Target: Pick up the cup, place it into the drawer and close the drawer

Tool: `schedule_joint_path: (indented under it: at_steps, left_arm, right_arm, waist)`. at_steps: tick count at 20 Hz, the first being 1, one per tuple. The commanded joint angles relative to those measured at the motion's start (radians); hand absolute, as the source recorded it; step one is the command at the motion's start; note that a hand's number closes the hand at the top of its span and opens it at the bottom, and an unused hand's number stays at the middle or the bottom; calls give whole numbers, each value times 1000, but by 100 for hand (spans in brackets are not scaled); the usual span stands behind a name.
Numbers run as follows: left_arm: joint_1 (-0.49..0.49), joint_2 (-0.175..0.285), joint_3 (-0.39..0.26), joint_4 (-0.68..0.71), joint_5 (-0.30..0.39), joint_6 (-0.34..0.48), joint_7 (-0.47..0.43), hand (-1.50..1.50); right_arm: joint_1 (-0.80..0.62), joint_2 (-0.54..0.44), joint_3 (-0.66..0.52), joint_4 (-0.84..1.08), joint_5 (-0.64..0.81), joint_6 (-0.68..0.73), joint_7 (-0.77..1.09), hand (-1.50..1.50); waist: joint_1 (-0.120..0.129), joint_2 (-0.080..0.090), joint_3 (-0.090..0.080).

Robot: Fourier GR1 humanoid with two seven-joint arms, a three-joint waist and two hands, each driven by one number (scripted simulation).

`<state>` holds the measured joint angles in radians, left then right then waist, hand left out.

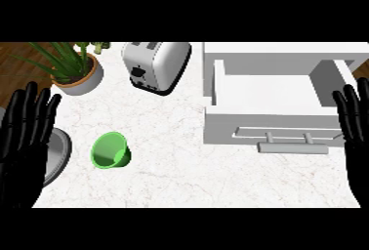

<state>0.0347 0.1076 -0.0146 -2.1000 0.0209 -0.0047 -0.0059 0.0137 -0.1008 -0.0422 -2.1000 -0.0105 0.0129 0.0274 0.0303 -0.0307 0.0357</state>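
A green cup (110, 151) lies tipped on the white marbled counter at the left, its mouth facing the camera. To the right stands a white drawer (267, 90), pulled open, its inside bare, with a grey bar handle (293, 147) on its front panel. My left hand (25, 141) is at the left edge, fingers straight and pointing up, a short way left of the cup and not touching it. At the right edge my right hand (355, 122) is also flat with straight fingers, beside the drawer's right wall.
A white toaster (154, 65) stands at the back centre. A potted green plant (74, 71) is at the back left. A grey round plate (56, 157) lies at the left edge, partly under my left hand. Wooden floor shows beyond the counter's left edge.
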Motion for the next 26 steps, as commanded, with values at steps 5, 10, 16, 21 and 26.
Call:
schedule_joint_path:
  at_steps: [5, 10, 16, 21, 26]
  left_arm:
    - [100, 49, -58, -64, 139, -188, -69, -150]
    - [177, -6, -41, -9, 323, -204, 12, -150]
    - [161, 39, 80, 95, 423, -272, 27, -150]
    - [216, 20, 98, 231, 306, -312, -115, -150]
    - [134, 31, 157, 376, 230, -284, -187, -150]
  right_arm:
    - [-11, 14, -6, -4, 9, -11, -36, -150]
    - [-9, -25, 35, 59, 50, 40, -19, -150]
    - [-28, -43, -2, 67, 35, 69, -17, -150]
    - [-37, -43, -12, 13, 3, 81, 34, -150]
    - [-115, -81, -88, 115, -32, 107, 11, -150]
  waist:
    - [-25, 29, -36]
    - [-24, 31, -36]
    - [-28, 31, -36]
    - [-29, 30, -36]
    - [-30, 31, -36]
